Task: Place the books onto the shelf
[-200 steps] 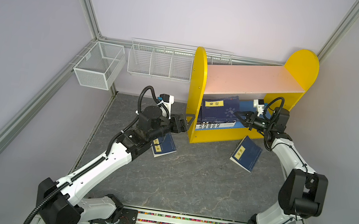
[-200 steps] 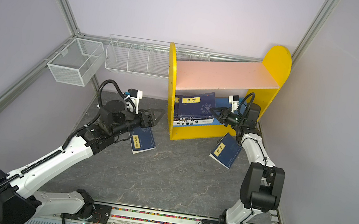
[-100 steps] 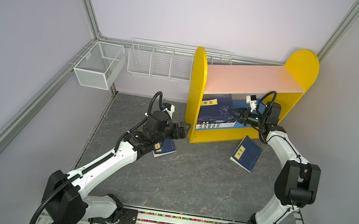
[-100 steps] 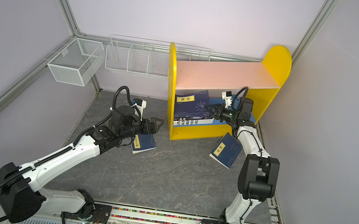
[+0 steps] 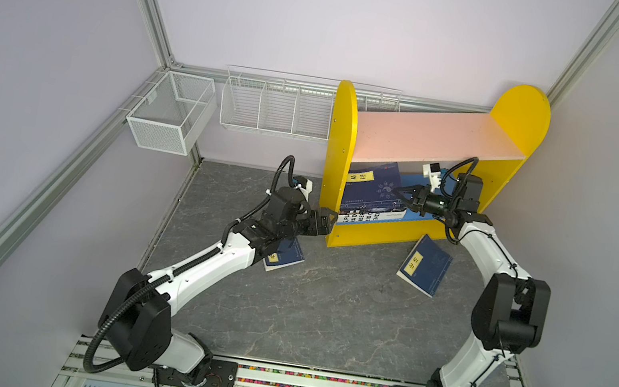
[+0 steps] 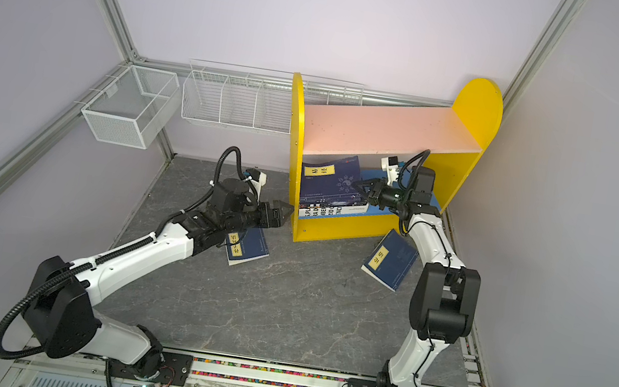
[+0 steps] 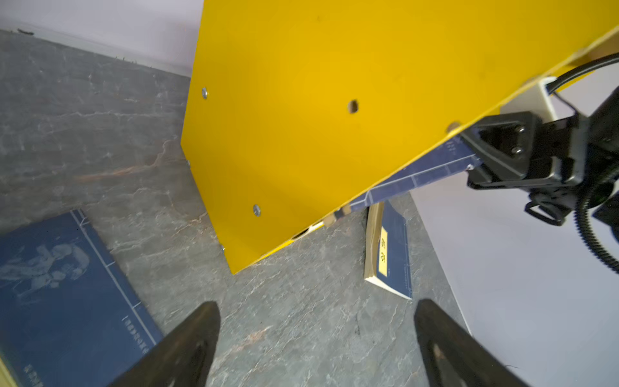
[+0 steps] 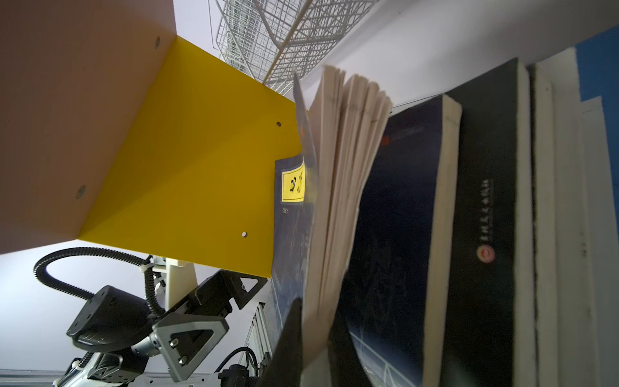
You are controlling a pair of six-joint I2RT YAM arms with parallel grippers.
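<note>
Books lying loose on the bench [image 5: 321, 322]: two, both navy with a yellow label. The left book [image 5: 285, 256] is sitting under the left arm and the right book [image 5: 426, 265] toward the right edge.

Shelf [image 5: 336, 157]: one, two tiers.

Books sitting in its lower tier: at least four are showing in the right wrist view. These are a fanned book [image 8: 348, 167], a dark navy book [image 8: 402, 201], a black book [image 8: 492, 201] and a white book [image 8: 566, 201]. The exact total is not readable.

Wire baskets hanging on the walls: two, a mesh basket [image 5: 169, 113] and a long basket [image 5: 275, 109].

Arms reaching in: two, a left arm [image 5: 203, 266] and a right arm [image 5: 496, 253].
</note>
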